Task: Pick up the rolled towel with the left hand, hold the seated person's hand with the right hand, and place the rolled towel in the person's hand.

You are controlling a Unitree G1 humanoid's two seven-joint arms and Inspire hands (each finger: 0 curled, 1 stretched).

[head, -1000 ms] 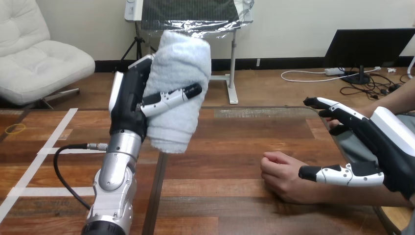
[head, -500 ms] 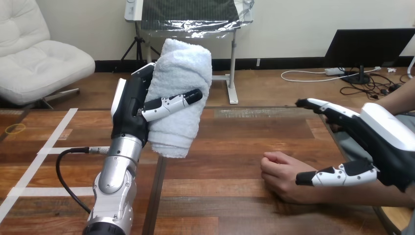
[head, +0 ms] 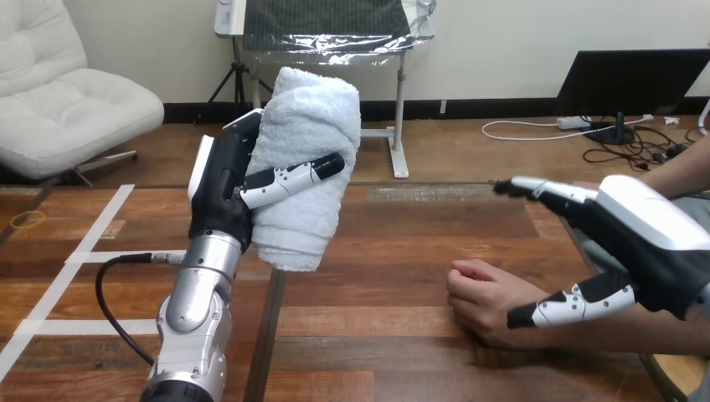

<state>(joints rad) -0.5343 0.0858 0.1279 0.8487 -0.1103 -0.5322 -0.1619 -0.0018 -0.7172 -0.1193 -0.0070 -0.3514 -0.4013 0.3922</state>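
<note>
My left hand [head: 224, 188] is raised above the table's left half, its fingers and thumb curled round the white rolled towel [head: 303, 163], which stands nearly upright in the grip. The person's hand [head: 481, 299] lies on the table at the right, loosely closed, its forearm running off toward the right edge. My right hand [head: 645, 243] hovers over that forearm near the wrist, fingers straight and spread, the thumb low beside the wrist. I see no finger curled round the wrist.
The wooden table [head: 402, 243] has white tape lines [head: 79, 251] at its left. A black cable [head: 105, 289] loops beside my left forearm. A yellow ring [head: 25, 219] lies at the far left.
My right hand has tipped and drifted left over the person's forearm, its fingers reaching farther left and its thumb dropping lower. The left hand with the towel has barely moved.
</note>
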